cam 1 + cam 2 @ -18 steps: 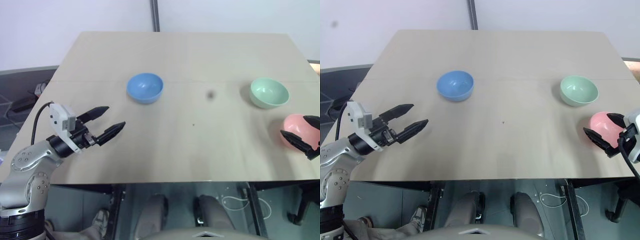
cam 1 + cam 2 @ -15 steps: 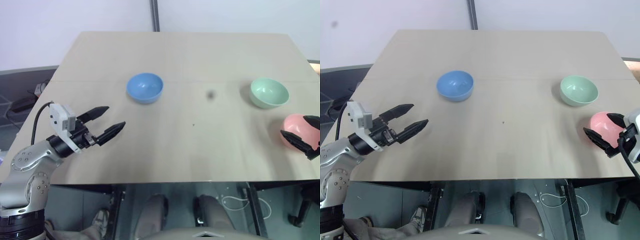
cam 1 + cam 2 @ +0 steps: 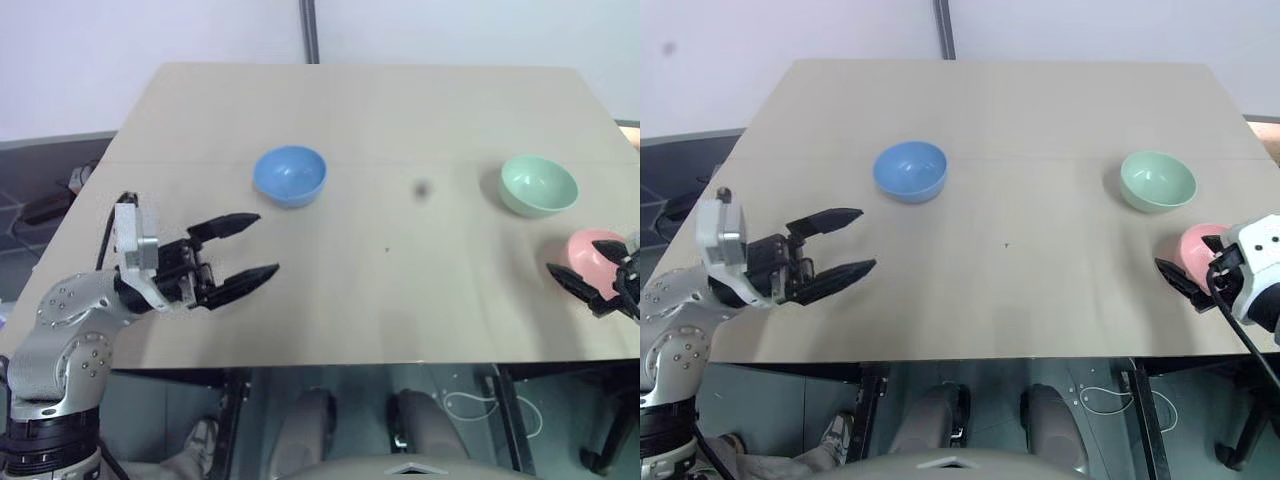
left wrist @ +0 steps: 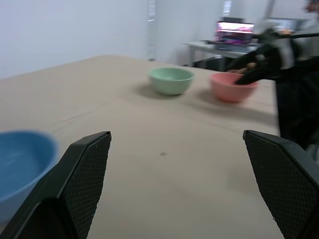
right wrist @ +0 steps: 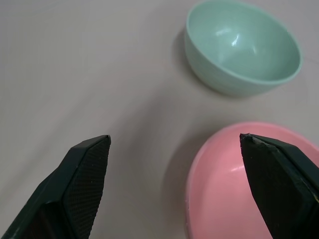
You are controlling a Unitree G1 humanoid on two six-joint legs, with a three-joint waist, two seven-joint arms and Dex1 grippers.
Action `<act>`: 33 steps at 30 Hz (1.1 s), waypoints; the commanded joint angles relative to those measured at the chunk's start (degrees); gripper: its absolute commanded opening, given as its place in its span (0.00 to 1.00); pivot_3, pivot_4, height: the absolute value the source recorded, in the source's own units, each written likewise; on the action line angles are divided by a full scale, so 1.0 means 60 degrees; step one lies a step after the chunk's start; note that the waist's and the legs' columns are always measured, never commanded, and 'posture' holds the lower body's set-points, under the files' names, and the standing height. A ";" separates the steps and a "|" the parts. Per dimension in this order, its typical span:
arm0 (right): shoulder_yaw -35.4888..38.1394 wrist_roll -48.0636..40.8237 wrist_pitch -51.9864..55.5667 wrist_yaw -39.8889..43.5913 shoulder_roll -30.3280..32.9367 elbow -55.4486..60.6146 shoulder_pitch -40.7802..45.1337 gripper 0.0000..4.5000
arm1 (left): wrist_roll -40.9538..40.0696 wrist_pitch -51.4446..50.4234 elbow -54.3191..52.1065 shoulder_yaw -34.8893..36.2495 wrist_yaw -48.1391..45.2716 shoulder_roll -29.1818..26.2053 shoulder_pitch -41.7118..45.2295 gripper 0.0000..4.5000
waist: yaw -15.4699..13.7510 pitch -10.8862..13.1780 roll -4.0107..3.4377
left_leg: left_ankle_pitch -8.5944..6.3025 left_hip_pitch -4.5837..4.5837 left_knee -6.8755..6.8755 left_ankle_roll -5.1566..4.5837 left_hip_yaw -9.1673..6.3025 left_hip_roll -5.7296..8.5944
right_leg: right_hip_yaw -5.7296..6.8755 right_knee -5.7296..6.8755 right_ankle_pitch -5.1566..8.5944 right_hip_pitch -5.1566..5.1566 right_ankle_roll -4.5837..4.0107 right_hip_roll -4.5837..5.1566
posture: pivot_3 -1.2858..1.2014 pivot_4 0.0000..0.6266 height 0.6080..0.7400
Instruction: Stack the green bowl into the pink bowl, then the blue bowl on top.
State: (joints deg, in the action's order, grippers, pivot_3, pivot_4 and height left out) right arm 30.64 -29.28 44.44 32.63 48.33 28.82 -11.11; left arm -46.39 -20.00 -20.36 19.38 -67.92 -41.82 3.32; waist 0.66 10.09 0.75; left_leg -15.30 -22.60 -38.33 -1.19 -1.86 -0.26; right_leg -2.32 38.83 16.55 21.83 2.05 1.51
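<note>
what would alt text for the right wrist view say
The right gripper, fingers spread wide and holding nothing, hovers at the near rim of the pink bowl on a light wooden table. The empty green bowl sits upright just beyond the pink one, apart from it.

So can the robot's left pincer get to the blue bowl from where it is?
Probably yes. The left pincer is open and nothing lies on the table between it and the blue bowl. The bowl sits apart, a bit farther back, with bare wood around it.
</note>
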 commanded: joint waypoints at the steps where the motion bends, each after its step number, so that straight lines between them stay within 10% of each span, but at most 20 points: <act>1: -0.0324 0.0312 0.0436 -0.0392 0.0075 -0.0270 0.0327 1.00 | -0.0239 0.0045 -0.0564 -0.0270 -0.0308 -0.0115 0.0283 1.00 | 0.0001 0.0000 -0.0002 | 0.0000 0.0000 0.0000 0.0000 -0.0001 0.0000 | -0.0001 0.0000 0.0000 0.0001 0.0000 -0.0002 | 0.52 0.24 1.00; 4: -0.0788 0.0649 0.0502 -0.0591 0.0060 -0.0923 0.0747 1.00 | -0.0153 0.0081 -0.0598 -0.0442 -0.0259 -0.0094 0.0491 1.00 | 0.0005 0.0001 0.0000 | 0.0000 -0.0001 0.0000 0.0000 0.0000 0.0000 | -0.0001 -0.0001 0.0000 0.0000 0.0000 -0.0004 | 0.52 0.24 1.00; 14: -0.1676 0.1530 0.0065 -0.0686 0.0133 -0.1861 0.1575 0.01 | -0.0281 0.0032 -0.0730 -0.0317 -0.0248 -0.0208 0.0324 1.00 | 0.0015 0.0002 -0.0002 | 0.0000 -0.0002 0.0000 -0.0001 -0.0001 0.0001 | -0.0002 0.0000 0.0000 0.0003 0.0000 -0.0007 | 0.52 0.24 1.00; 23: -0.1889 0.0355 0.0510 0.0566 0.0304 0.1098 0.1532 0.01 | 0.0015 0.0290 -0.0461 -0.0168 -0.0146 -0.0208 -0.0107 1.00 | 0.0037 0.0005 -0.0008 | 0.0000 -0.0003 0.0003 0.0000 -0.0005 -0.0006 | -0.0001 0.0001 0.0000 0.0007 0.0000 -0.0011 | 0.52 0.24 1.00; 33: -0.7170 0.2052 -0.0766 0.0431 -0.2278 -0.1447 0.5425 0.01 | 0.0159 0.0415 -0.0546 -0.0226 0.0134 -0.0033 -0.0101 1.00 | 0.0010 0.0005 0.0015 | 0.0001 -0.0008 -0.0007 0.0001 -0.0012 -0.0005 | 0.0006 0.0004 -0.0001 0.0017 -0.0002 -0.0014 | 0.52 0.24 1.00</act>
State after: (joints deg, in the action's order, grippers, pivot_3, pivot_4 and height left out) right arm -10.35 -19.35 42.76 33.88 34.96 23.84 19.68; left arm -45.13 -18.26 -21.84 17.28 -67.57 -42.13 2.88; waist 0.72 10.12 0.84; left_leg -15.30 -22.69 -38.37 -1.18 -1.94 -0.28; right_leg -2.26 38.85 16.54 21.96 2.04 1.46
